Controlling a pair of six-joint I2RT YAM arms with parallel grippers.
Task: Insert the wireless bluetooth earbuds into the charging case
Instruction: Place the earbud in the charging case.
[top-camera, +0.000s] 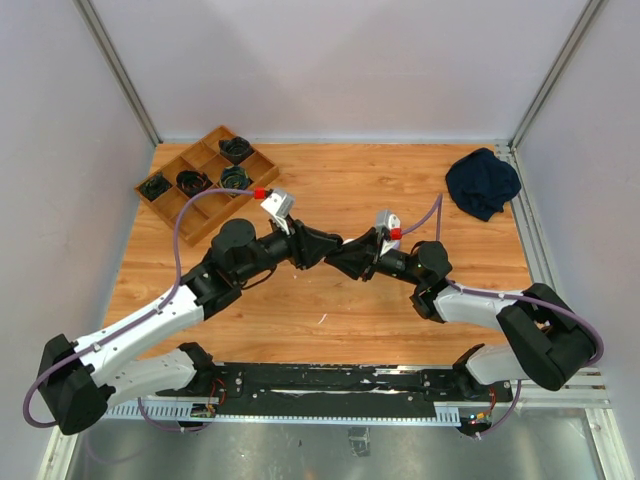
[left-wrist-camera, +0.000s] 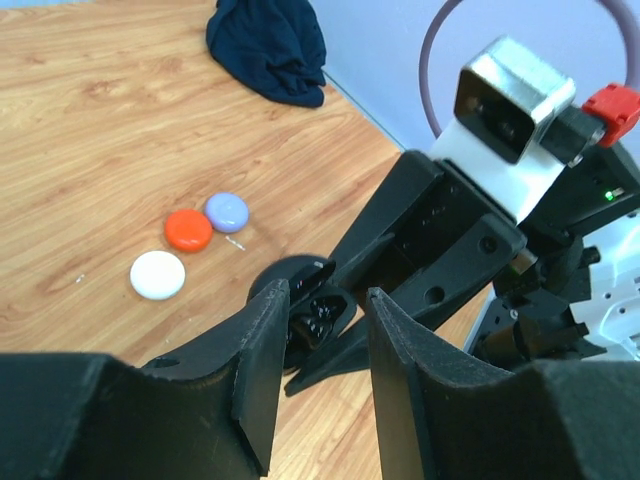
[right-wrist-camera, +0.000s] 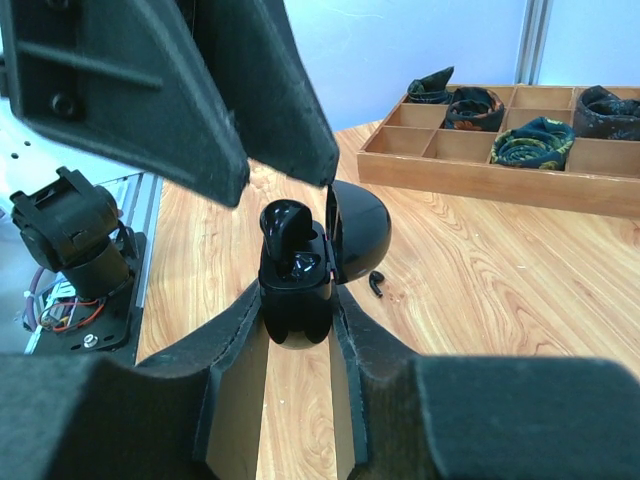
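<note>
- Right pincer (right-wrist-camera: 300, 300) was clamped on the glossy black oval charging case (right-wrist-camera: 358, 232), its lid open.
- Left pincer (left-wrist-camera: 325, 295) hung just above, fingers apart, gripping nothing.
- One small black earbud (right-wrist-camera: 285, 225) stood in the case, seemingly not fully seated.
- A second black earbud (right-wrist-camera: 377, 283) lay on the wooden counter (right-wrist-camera: 500, 270) beside it.

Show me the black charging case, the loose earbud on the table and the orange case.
black charging case (right-wrist-camera: 296, 308): right wrist view, its lower body.
loose earbud (right-wrist-camera: 376, 284): right wrist view, its curved middle.
orange case (left-wrist-camera: 188, 229): left wrist view, its top face.
</note>
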